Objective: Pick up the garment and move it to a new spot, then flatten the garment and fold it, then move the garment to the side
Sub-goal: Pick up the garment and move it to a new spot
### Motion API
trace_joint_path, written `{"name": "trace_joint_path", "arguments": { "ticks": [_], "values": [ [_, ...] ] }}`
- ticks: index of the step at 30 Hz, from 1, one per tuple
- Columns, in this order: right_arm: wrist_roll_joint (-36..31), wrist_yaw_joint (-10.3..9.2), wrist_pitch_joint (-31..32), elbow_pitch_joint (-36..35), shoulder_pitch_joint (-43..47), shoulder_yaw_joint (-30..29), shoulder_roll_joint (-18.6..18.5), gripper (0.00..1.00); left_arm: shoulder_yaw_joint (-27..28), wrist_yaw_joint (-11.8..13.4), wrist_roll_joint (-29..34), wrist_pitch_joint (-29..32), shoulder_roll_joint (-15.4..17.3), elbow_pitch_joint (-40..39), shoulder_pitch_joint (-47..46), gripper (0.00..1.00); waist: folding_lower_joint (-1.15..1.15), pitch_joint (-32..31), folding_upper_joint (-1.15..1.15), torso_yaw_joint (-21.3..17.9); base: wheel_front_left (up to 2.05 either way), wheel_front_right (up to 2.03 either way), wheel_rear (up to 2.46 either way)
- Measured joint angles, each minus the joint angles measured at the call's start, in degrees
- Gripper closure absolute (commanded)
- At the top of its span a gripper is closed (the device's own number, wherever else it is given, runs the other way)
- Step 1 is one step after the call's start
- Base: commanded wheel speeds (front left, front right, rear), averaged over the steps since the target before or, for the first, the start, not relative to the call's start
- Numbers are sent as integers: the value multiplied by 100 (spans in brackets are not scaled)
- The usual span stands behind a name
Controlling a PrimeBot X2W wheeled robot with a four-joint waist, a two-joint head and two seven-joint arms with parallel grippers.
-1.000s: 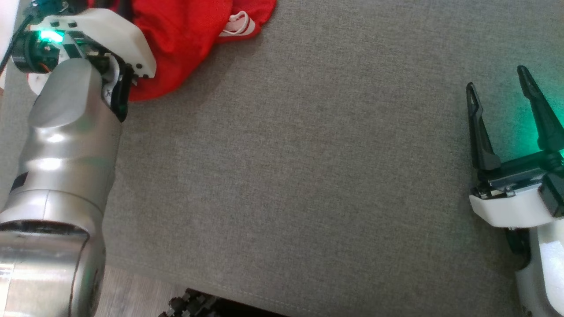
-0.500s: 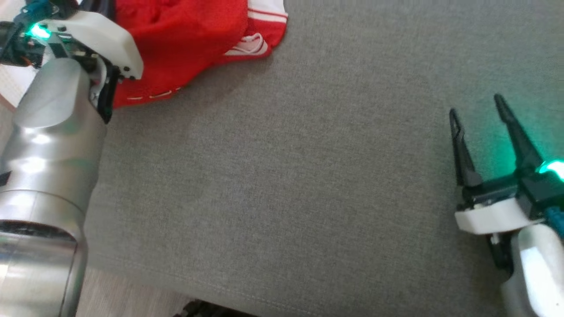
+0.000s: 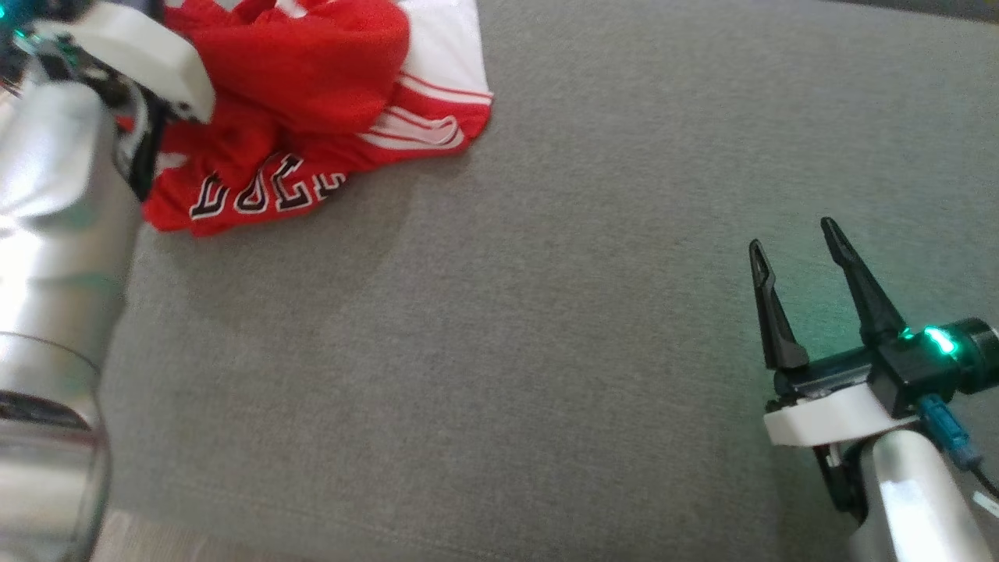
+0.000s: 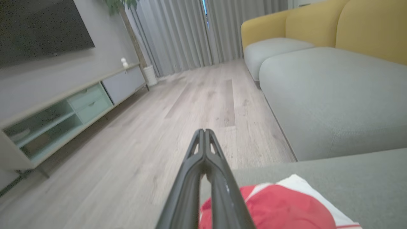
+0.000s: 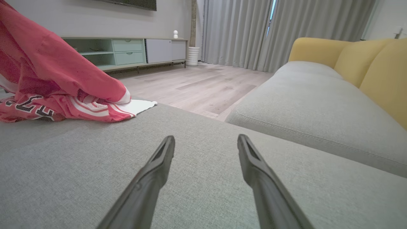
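The red garment hangs up from the cushion toward the shut left gripper, a hold on it not discernible; the right gripper, well apart, is spread wide, empty. Light, limp cloth is expected, best pinched at a hem.

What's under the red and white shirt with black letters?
The red and white fabric shirt with black letters has its lower part bunched on the grey fabric cushion, which shows all around its near edges. Anything beneath the heap itself is covered and cannot be seen.
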Motion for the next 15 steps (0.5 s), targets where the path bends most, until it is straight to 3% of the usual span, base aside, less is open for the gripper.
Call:
{"name": "trace_joint_path", "arguments": {
  "ticks": [4, 15],
  "values": [
    [45, 0, 0, 20, 48, 59, 147, 0, -215, 0, 0, -44, 186, -169, -319, 100, 0, -179, 0, -226, 0, 0, 0],
    [417, 0, 1, 134, 55, 211, 372, 0, -958, 0, -2, 394, 260, -944, -1062, 100, 0, -491, 0, -1219, 0, 0, 0]
  ]
}}
